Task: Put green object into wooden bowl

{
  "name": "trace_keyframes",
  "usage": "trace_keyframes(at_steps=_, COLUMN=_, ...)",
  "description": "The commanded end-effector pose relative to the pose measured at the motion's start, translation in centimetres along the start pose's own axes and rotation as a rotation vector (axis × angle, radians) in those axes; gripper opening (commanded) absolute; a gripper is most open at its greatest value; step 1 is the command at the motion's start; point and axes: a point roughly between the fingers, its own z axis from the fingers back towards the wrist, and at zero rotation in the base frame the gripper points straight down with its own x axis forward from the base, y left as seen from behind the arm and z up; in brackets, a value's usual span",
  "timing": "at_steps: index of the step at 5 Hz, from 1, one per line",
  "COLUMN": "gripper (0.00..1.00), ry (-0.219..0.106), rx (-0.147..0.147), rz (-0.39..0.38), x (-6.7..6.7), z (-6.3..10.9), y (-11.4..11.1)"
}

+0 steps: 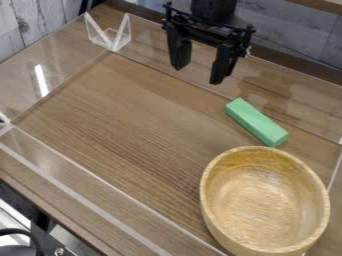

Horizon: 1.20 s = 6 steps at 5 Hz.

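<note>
The green object, a small mint-green bar, lies flat on the wooden table right of centre. The wooden bowl, large, round and light tan, sits empty at the front right, just in front of the bar. My gripper hangs over the back of the table, pointing down, its two black fingers spread apart with nothing between them. It is behind and to the left of the green bar, clear of it.
Low clear plastic walls fence the table on the left, front and right edges. A clear folded plastic piece stands at the back left corner. Bare wood stretches across the left half of the table.
</note>
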Motion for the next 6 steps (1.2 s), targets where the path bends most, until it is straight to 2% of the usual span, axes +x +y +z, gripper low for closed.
trace_keyframes(at_steps=1, gripper=1.0, ry=0.03, rx=-0.011, rz=0.084, x=0.0, z=-2.1, y=-0.5)
trace_keyframes(at_steps=2, gripper=1.0, ry=0.03, rx=-0.053, rz=0.248, x=0.5, z=-3.5, y=-2.9)
trace_keyframes(at_steps=3, gripper=1.0, ry=0.01, rx=-0.104, rz=0.423, x=2.2, z=-4.8, y=-5.6)
trace_keyframes(at_steps=4, gripper=1.0, ry=-0.011, rx=-0.151, rz=0.571, x=4.5, z=-5.4, y=-7.4)
trace_keyframes(at_steps=5, gripper=1.0, ry=-0.041, rx=-0.185, rz=0.715, x=6.1, z=-5.9, y=-7.8)
trace_keyframes(at_steps=6, gripper=1.0, ry=-0.063, rx=-0.2, rz=0.88, x=6.6, z=-6.2, y=-7.5)
